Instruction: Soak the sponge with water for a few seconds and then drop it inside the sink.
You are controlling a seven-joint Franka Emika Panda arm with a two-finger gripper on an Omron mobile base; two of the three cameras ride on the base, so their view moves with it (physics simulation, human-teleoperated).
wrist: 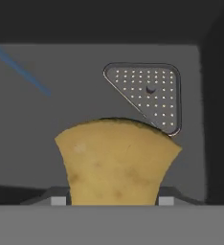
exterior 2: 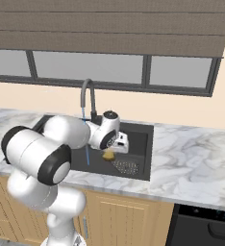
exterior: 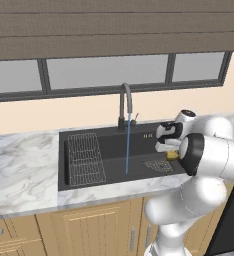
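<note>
Behind the basin, a cream wall under a long dark-framed window, its top covered by a brown slatted blind. On either side, a white-and-grey marble counter, wider on the right. Below, light wooden cabinet doors with slim metal handles. At lower right, a black appliance beside the cabinets.

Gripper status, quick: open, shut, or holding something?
Gripper: closed on the sponge, held over the sink near the drain strainer, off to the side of the water stream.
</note>
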